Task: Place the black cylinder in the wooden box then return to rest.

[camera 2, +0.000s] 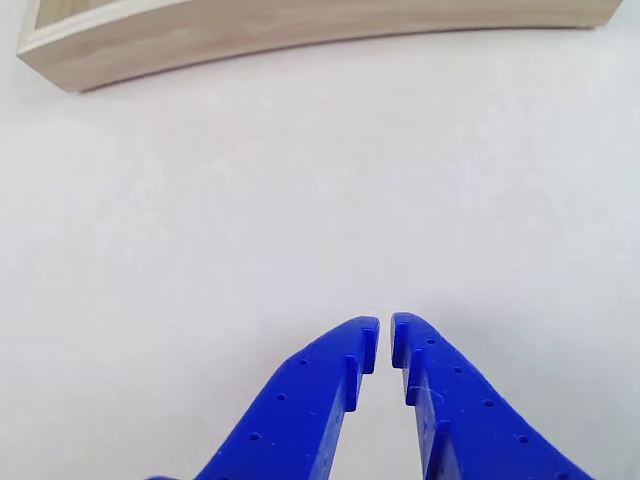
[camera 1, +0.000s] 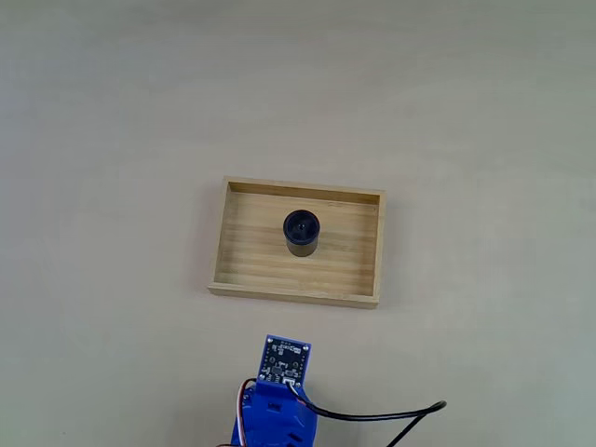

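Here the black cylinder [camera 1: 301, 232] stands upright inside the wooden box [camera 1: 244, 265], near the middle of its slatted floor and clear of all four walls. The box lies on a pale table [camera 1: 112, 112]. In the fixed view the blue arm [camera 1: 276, 414] sits below the box at the bottom edge, a circuit board [camera 1: 285, 360] on top and a black cable [camera 1: 372, 416] trailing right. In the other view the gripper [camera 2: 385, 335] is clenched, tips nearly touching, grasping nothing, apart from the box wall [camera 2: 300, 30].
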Robot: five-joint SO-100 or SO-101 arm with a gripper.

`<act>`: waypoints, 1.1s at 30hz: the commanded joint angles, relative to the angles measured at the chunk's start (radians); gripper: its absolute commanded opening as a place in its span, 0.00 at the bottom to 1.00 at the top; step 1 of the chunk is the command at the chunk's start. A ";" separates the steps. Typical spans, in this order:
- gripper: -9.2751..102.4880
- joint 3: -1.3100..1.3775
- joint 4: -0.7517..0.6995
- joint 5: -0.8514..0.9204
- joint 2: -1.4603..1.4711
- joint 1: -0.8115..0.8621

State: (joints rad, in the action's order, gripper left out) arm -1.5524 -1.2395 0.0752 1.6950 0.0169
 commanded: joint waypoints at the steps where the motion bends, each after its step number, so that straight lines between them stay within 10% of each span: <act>1: 0.08 -0.003 -0.029 0.017 0.012 0.003; 33: 0.09 -0.057 -0.124 0.043 0.029 -0.018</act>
State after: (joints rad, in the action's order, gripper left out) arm -1.5785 -1.3606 0.1120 1.7150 0.0077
